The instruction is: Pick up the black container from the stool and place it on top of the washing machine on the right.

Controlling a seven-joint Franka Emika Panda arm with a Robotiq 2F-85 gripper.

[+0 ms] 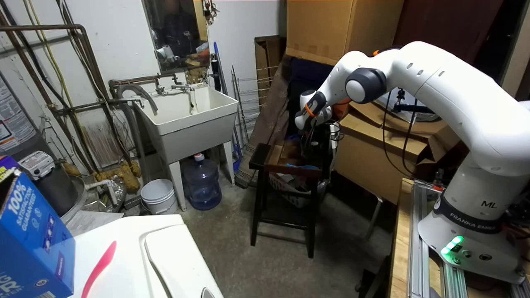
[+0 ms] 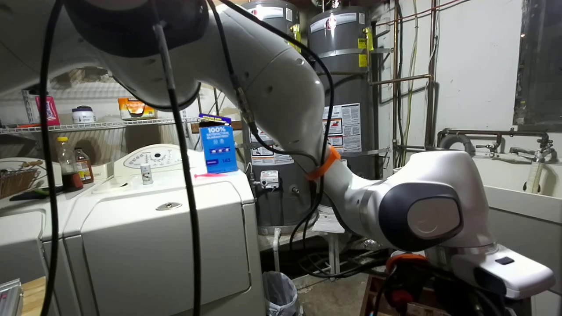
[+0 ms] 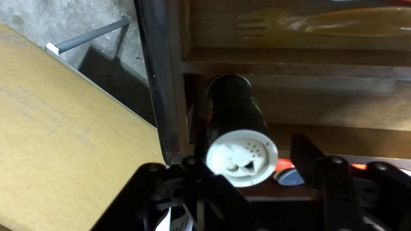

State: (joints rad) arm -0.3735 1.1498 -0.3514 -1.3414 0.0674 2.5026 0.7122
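Straddling the likely light, stiff black cylindrical container (image 3: 237,120) in the brown-wood tray (image 3: 295,68), the spread black gripper (image 3: 251,141) should pinch mid-body.

White-capped, cylindrical black container (image 3: 237,123) stands upright in tray (image 3: 282,68) compartment on dark stool (image 1: 285,224); white washer (image 2: 158,241) stands apart.

In an ext. view, stool (image 1: 260,155) stands L of cardboard box (image 1: 372,149), sink (image 1: 198,134) behind & L; jug (image 1: 201,182) under sink, buckets (image 1: 159,193) L of jug; washer (image 1: 124,244) front L, carton (image 1: 39,238) on top. Container (image 3: 239,136) upright in tray (image 3: 321,69) on stool, fork (image 3: 321,24) 1 slot over.
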